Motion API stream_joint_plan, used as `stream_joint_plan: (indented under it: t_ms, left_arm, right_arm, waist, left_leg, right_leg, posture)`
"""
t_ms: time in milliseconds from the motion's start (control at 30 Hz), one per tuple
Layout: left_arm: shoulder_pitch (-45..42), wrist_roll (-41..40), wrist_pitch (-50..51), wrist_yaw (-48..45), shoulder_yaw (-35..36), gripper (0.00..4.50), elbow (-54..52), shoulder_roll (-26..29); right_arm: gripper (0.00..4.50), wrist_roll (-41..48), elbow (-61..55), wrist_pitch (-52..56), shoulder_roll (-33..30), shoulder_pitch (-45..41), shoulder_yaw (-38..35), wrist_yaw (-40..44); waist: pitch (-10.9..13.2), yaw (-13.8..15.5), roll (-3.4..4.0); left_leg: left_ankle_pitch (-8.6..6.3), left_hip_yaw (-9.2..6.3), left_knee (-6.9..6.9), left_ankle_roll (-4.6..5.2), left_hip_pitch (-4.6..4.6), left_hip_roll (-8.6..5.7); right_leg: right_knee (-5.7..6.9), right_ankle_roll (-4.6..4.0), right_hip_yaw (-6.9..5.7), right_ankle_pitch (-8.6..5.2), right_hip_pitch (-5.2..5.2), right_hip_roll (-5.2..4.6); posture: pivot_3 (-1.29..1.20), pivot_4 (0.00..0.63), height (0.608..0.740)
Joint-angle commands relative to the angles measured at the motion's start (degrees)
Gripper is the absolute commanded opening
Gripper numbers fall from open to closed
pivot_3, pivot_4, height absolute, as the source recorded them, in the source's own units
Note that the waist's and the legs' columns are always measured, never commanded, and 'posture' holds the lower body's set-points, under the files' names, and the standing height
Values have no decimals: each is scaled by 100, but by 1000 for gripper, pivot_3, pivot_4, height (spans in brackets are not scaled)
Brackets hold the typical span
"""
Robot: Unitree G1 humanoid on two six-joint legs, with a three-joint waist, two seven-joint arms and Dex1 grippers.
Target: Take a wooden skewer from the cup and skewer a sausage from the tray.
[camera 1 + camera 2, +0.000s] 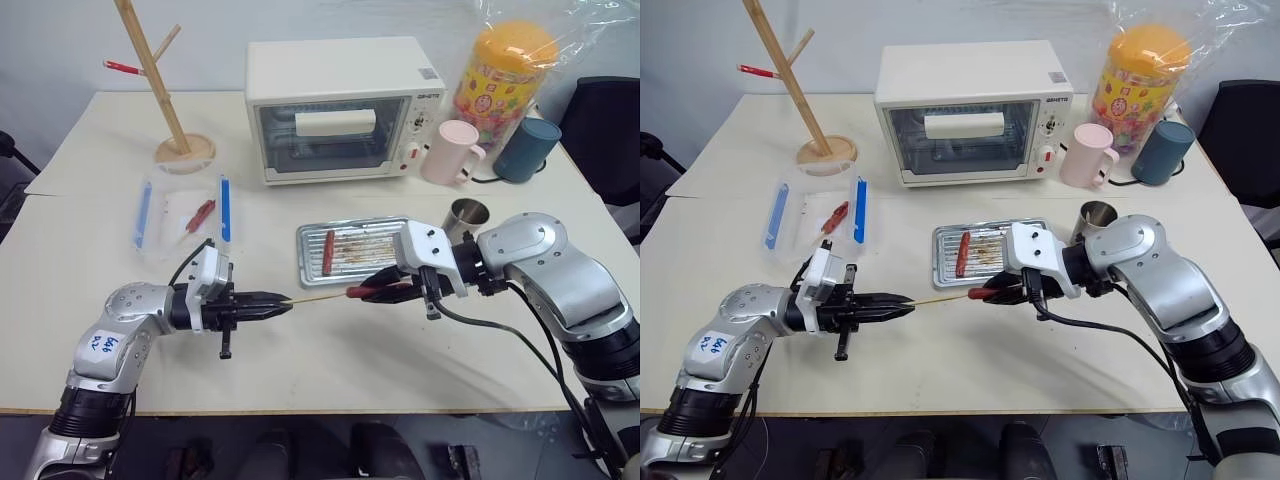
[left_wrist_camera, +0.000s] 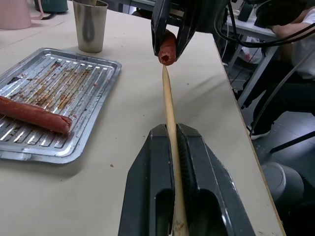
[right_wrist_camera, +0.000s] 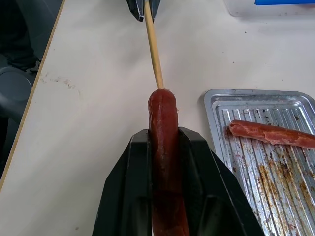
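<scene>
My left gripper [image 1: 285,300] is shut on the wooden skewer [image 1: 318,297] and holds it level, pointing right. My right gripper [image 1: 362,293] is shut on a reddish-brown sausage [image 3: 163,147], whose free end faces the skewer. The skewer's tip [image 3: 159,84] meets that end face; I cannot tell if it has gone in. Both hang above the table just in front of the silver tray [image 1: 375,245], where a second sausage [image 1: 328,251] lies at the left side. The steel cup [image 1: 466,216] stands to the right of the tray, behind my right wrist.
At the back stand a white toaster oven [image 1: 345,110], a pink mug [image 1: 452,152], a teal mug [image 1: 527,150] and a yellow snack jar [image 1: 505,75]. A wooden branched stand [image 1: 160,85] and a clear blue-edged container [image 1: 185,213] sit at the left.
</scene>
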Motion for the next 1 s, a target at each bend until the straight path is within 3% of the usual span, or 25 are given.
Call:
stream_joint_plan:
  t_ms: [33, 1000]
  left_arm:
    - [-36, -155, -7, -41, 119, 0, -216, 34]
    - [-188, 64, -117, 3, -71, 0, -59, -108]
  right_arm:
    - [763, 7, -50, -89, -32, 26, -54, 18]
    - [763, -25, -83, -124, -56, 17, 27, 64]
  waist:
    - [0, 0, 0]
    - [0, 0, 0]
  left_leg:
    - [0, 0, 0, 0, 0, 0]
    - [0, 0, 3, 0, 0, 0]
  right_leg:
    - [0, 0, 0, 0, 0, 0]
    - [5, 0, 0, 0, 0, 0]
  posture:
    - [0, 150, 740]
    - [0, 150, 740]
